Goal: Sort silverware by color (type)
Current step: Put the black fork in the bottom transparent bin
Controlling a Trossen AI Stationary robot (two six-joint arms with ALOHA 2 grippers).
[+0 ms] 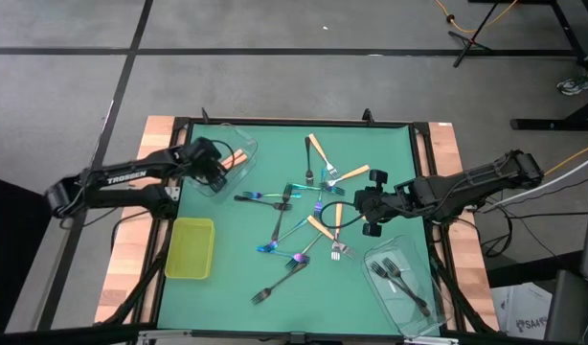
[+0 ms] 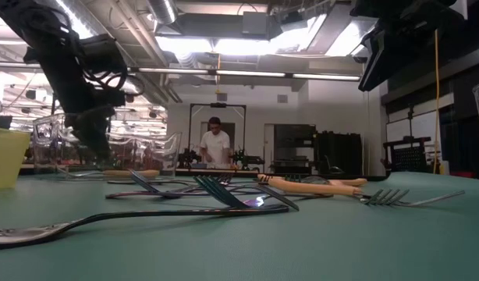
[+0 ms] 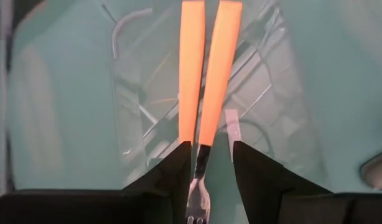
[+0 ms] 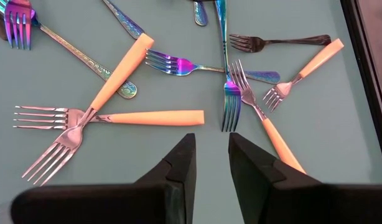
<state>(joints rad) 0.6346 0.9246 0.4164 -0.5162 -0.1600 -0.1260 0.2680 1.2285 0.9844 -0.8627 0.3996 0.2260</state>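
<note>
Green matting (image 1: 227,287) covers the table, bare along its near edge, while the loose forks (image 1: 304,216) crowd the middle in a crossed heap of orange-handled, rainbow and dark ones. The left gripper (image 1: 215,171) hangs over the clear tub (image 1: 238,153) at the far left corner, its fingers (image 3: 172,177) spread, with two orange-handled forks (image 3: 203,74) lying side by side in the tub just past them; one fork's silver neck shows in the gap, but contact is hard to judge. The right gripper (image 1: 363,206) hovers at the heap's right edge, fingers (image 4: 178,165) parted and holding nothing. A second clear tub (image 1: 404,283) at the near right holds two dark forks (image 1: 395,276). A yellow tray (image 1: 191,247) sits near left. Low down, the tub walls blur together.
</note>
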